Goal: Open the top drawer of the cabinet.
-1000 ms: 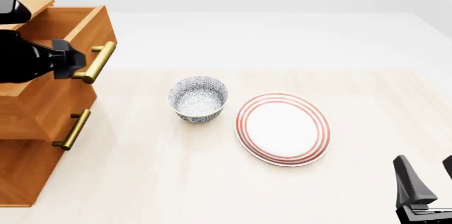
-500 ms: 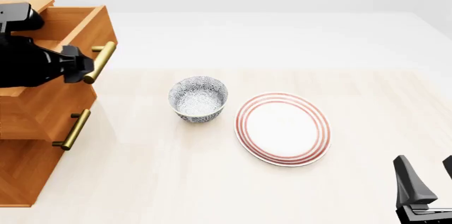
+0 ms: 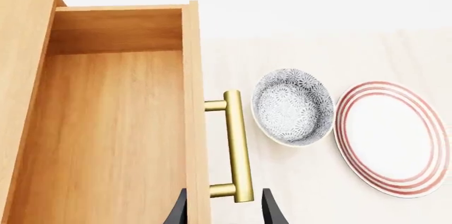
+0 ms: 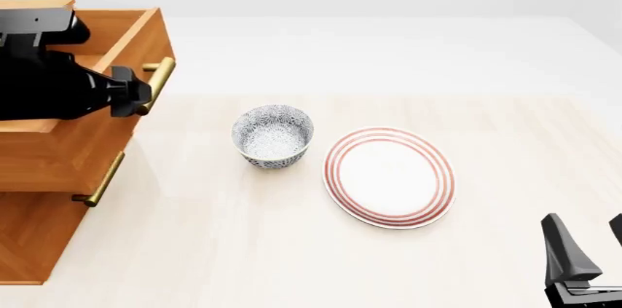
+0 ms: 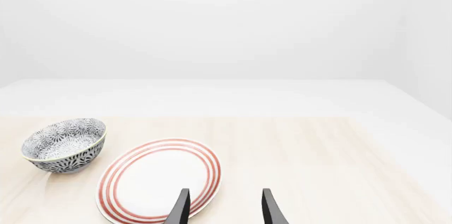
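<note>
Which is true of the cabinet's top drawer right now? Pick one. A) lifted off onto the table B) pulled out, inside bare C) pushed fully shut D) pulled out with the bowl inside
B: the top drawer stands out from the cabinet, its wooden floor bare in the left wrist view, while the bowl sits on the table beside the plate.

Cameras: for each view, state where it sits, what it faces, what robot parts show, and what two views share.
Front: fixed above and behind the arms, facing the cabinet; left arm and right gripper show.
Left wrist: behind the left gripper, over the open top drawer, fingertips straddling its handle.
Right wrist: behind the right gripper, facing the table; only fingertips show.
Shared: all show the bowl and plate.
</note>
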You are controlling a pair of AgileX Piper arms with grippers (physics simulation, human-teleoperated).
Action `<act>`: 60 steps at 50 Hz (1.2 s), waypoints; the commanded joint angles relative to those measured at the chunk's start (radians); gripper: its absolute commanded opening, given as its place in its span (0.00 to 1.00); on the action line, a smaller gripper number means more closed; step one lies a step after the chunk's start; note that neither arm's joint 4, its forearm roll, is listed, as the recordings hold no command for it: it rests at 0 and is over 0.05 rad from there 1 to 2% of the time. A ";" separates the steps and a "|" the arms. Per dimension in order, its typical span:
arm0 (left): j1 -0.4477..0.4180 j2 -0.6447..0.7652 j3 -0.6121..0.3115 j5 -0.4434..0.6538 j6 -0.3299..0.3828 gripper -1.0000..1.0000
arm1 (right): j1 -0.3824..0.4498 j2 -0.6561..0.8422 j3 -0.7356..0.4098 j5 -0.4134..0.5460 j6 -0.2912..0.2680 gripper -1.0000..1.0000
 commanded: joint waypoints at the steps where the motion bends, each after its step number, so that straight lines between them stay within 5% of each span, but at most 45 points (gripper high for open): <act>1: -0.037 0.019 -0.008 0.008 0.024 1.00 | 0.000 0.000 0.000 0.000 0.000 1.00; 60: -0.157 0.037 -0.041 0.045 0.095 1.00 | 0.000 -0.001 0.002 0.000 0.000 1.00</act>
